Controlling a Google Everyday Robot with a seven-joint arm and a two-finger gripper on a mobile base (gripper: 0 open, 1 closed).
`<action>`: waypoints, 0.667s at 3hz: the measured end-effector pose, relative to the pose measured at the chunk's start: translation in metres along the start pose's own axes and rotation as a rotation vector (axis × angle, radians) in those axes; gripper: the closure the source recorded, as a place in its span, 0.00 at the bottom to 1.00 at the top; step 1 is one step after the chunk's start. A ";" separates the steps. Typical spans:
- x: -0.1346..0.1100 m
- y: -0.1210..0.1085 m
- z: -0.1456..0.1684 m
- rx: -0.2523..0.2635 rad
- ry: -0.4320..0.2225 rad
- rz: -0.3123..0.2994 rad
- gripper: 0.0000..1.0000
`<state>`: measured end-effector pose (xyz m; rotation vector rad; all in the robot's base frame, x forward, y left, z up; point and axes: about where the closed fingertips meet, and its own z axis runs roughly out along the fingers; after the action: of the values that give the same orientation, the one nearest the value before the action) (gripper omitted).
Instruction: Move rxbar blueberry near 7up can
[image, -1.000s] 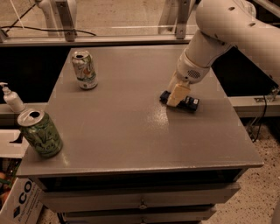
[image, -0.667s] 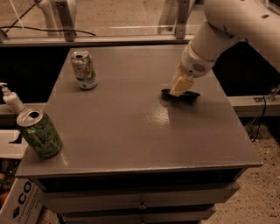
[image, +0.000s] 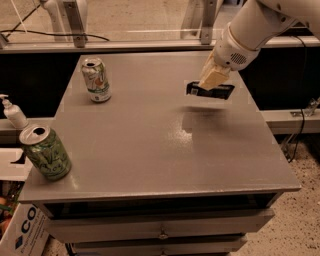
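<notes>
The rxbar blueberry (image: 210, 91) is a flat dark bar held in the air above the right half of the grey table (image: 150, 145). My gripper (image: 214, 80) is shut on it from above, its cream fingers (image: 213, 77) pinching the bar's top edge. A shadow lies on the table under the bar. The 7up can (image: 96, 80), silver-white with green and red-orange marks, stands upright at the table's far left, well to the left of the bar.
A wholly green can (image: 46, 153) with dark marks stands at the table's front left corner. A white pump bottle (image: 13, 113) sits off the table's left side. A cardboard box (image: 22, 227) is on the floor at the lower left. Drawers run under the table's front edge.
The gripper has closed on the bar and lifted it off the table. Bar and gripper are now higher and slightly farther back than before.
</notes>
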<state>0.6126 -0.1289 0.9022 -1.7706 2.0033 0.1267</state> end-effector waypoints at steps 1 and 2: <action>-0.015 -0.004 -0.013 0.025 -0.022 -0.028 1.00; -0.044 -0.006 -0.014 0.042 -0.050 -0.080 1.00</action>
<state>0.6172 -0.0944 0.9329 -1.8000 1.8841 0.1017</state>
